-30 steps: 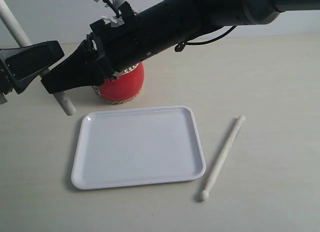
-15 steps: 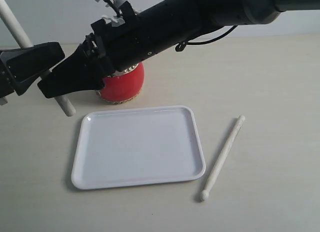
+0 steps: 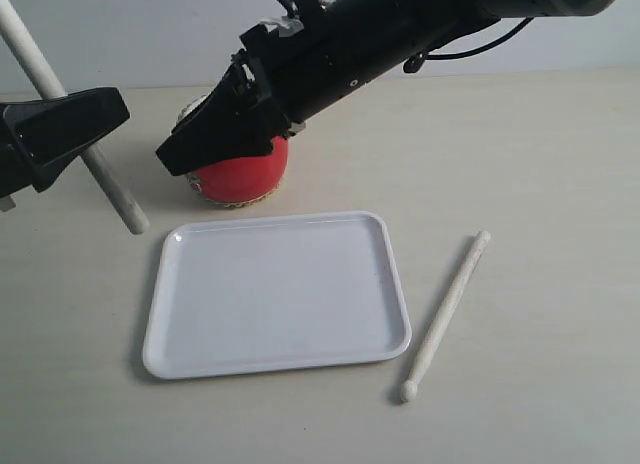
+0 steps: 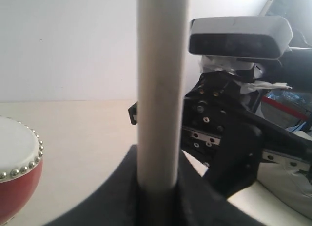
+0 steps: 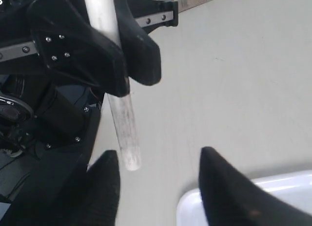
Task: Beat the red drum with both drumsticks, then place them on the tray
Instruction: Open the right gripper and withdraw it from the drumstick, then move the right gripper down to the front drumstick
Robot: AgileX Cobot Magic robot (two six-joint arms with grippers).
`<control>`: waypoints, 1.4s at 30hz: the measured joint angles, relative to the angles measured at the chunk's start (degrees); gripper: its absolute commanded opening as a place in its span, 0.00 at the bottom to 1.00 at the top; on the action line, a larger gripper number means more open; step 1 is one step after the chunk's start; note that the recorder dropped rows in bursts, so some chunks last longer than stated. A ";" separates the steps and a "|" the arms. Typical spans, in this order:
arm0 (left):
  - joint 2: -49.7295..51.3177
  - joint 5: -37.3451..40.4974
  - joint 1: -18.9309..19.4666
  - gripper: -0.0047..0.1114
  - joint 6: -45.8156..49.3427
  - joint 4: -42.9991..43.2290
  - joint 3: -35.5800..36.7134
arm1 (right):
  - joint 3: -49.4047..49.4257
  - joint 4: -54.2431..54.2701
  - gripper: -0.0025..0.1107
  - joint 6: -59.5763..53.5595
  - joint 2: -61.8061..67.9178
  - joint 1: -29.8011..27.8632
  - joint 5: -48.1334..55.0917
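Observation:
My left gripper [image 3: 85, 119] [image 4: 158, 187] is shut on one pale drumstick [image 3: 118, 196] [image 4: 162, 89], which slants down in the air left of the red drum [image 3: 245, 174] [image 4: 17, 162]. The right arm reaches across the middle, and its gripper [image 3: 178, 159] [image 5: 161, 172] hangs open and empty in front of the drum, hiding most of the drum's skin. That stick's blunt end [image 5: 127, 143] shows just beyond the right fingers. The white tray [image 3: 280, 294] [image 5: 278, 199] lies empty in front of the drum. The other drumstick [image 3: 445, 319] lies on the table right of the tray.
The right arm's black body [image 3: 400, 24] stretches across the back of the scene above the drum. Its wrist camera [image 4: 239, 38] sits close to the left gripper's stick. A pale wall rises behind the beige tabletop [image 3: 540, 184].
The right gripper has drawn back to the right, away from the stick in the left gripper, and now hangs in front of the drum. The left gripper and its stick have hardly moved.

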 measured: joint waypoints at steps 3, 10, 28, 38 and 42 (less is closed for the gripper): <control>0.00 0.00 0.00 0.04 0.00 -0.21 0.00 | 0.00 -0.23 0.02 0.44 0.00 0.00 0.00; 0.00 0.00 0.00 0.04 0.00 -1.27 0.00 | 0.00 -0.47 0.02 0.88 1.43 0.92 -0.44; -0.10 0.54 0.00 0.04 0.00 -0.69 0.00 | 0.00 -2.13 0.02 4.88 2.04 3.33 -1.86; -0.10 15.10 0.00 0.04 -1.87 0.70 -1.76 | 0.00 -27.77 0.02 23.19 -8.88 -5.22 -14.24; -0.10 19.20 0.00 0.04 -2.87 0.94 -2.29 | 0.00 -40.16 0.02 29.43 -11.85 -5.45 -18.29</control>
